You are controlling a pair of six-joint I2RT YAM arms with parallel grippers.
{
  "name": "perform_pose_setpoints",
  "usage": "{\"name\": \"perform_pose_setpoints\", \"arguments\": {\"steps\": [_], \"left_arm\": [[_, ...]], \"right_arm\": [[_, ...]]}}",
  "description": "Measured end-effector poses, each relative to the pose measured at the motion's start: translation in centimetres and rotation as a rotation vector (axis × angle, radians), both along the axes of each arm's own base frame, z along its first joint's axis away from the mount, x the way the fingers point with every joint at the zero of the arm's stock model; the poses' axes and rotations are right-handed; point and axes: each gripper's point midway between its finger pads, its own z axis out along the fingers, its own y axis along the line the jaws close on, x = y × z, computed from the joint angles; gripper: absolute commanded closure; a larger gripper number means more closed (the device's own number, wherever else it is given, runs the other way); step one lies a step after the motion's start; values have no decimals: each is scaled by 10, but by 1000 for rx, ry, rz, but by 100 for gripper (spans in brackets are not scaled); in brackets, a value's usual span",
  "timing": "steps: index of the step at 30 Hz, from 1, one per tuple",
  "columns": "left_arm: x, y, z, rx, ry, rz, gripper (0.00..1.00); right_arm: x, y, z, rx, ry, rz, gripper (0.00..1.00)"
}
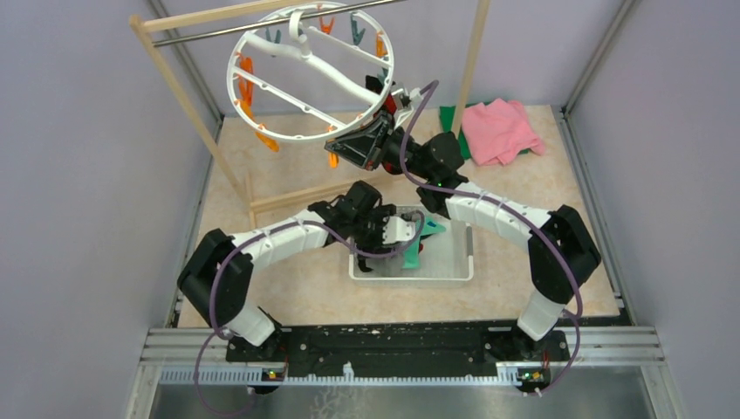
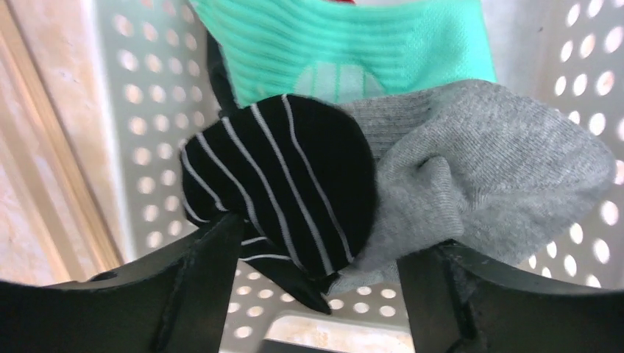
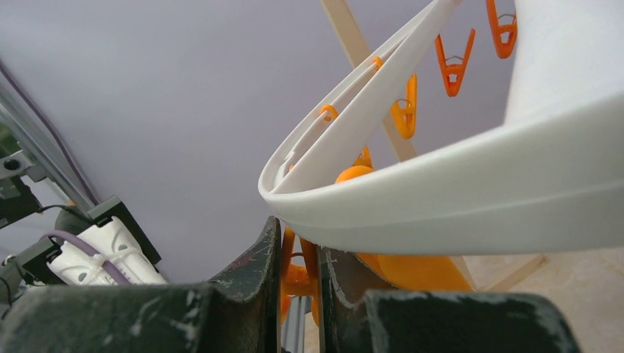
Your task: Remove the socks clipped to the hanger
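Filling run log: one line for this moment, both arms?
left gripper: open over striped-grey sock in basket | right gripper: shut on orange clip at hanger rim | teal sock in basket

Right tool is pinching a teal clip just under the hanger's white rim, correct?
No. The clip pinched by the right tool is orange, not teal, as the right wrist view shows; it does sit just under the hanger's white rim.

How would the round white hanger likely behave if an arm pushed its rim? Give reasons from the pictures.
The hanger would probably swing rather than resist: it hangs by a single hook on the rod and sits tilted. It looks stiff yet light, being thin plastic with open spokes. Its dangling orange clips would likely jiggle.
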Motion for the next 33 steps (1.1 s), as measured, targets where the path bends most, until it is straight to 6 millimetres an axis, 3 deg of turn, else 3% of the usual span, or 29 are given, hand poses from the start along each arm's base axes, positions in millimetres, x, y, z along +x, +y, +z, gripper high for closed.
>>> {"name": "perform_pose_setpoints", "arguments": {"steps": [4,7,12,16,18,20,26,30,33], "left_arm": [[-14,15,-33,107,-42,-16,1],[-22,23,-38,134,-33,-13,1],[-44,36,9,36,-52,4,1],[-64,43,68,-122,-111,15,1],[-72,46,87,-178,-128,13,1],[-80,49,95,-202,-125,5,1],[-89,60,91,-173,-98,10,1],[-87,62,109,-188,-113,22,1],[-85,60,130,-233,-129,36,1]], "right_arm": [[0,0,-5,-5,7,-1,90],[0,0,-7,-8,12,-1,81],[-1,0,-7,-16,12,0,35],[-9,-2,-19,-65,29,-1,13],[-13,-4,-25,-96,38,-5,2],[-17,-9,-30,-126,39,-16,1],[-36,-35,-50,-217,45,-61,1],[-43,-59,-84,-324,59,-147,1],[-36,-81,-115,-427,62,-265,1]]}}
